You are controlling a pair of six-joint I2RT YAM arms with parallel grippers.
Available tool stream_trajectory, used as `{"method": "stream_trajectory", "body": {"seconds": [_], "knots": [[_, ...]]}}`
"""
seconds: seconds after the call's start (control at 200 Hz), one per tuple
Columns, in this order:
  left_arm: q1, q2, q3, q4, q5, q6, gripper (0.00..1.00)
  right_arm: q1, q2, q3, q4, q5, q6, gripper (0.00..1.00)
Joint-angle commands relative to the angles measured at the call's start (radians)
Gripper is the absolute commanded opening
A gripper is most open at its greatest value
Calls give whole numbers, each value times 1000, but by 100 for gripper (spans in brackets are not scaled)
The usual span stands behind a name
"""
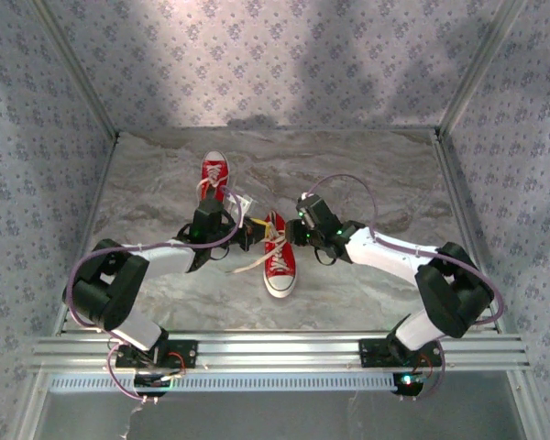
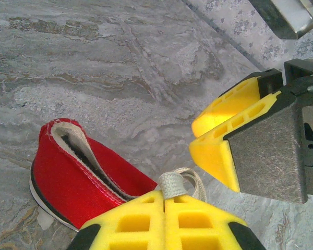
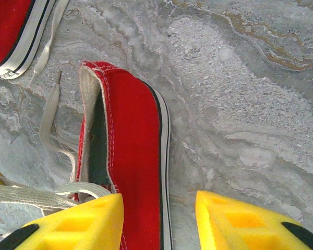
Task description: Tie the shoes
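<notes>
The left fingers point(image 2: 130, 224) are clamped together on a white lace point(image 2: 172, 183) of the near shoe point(image 1: 279, 264) on the counter point(image 1: 376, 174); the right fingers point(image 3: 240, 221) stand apart over its side; the other shoe point(image 1: 214, 174) lies farther back

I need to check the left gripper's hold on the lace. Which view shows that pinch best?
Left wrist: the left gripper is shut on a lace loop, seen close. Top external shows it beside the near shoe, pinch too small. Right wrist shows a taut lace strand at lower left.

No legible text or markings.
</notes>
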Motion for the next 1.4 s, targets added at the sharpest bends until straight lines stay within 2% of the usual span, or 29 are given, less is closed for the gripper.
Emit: {"method": "stream_trajectory", "body": {"seconds": [0.0, 0.11, 0.25, 0.4, 0.475, 0.635, 0.785, 1.394], "knots": [[-6, -26, 10, 8, 20, 16, 0, -6, 28, -9, -9, -4, 25, 41], [-6, -24, 11, 7, 27, 7, 0, -5, 6, -21, 2, 7, 29, 40], [-7, -31, 3, 40, 83, -18, 0, -5, -119, -60, -3, 103, 101, 38], [-19, -43, 4, 20, 104, -22, 0, 13, -185, -57, -41, 48, 189, 37], [-25, -40, 5, 15, 113, -29, 0, 25, -178, -44, -69, 21, 251, 36], [-28, -44, 10, -14, 78, -72, 0, 59, -162, -39, -76, 24, 366, 27], [-31, -58, 11, -43, 29, -91, 0, 86, -114, -5, -54, 4, 402, 22], [-34, -56, 8, -30, 40, -96, 0, 74, 17, 55, -33, -58, 410, 22]]}}
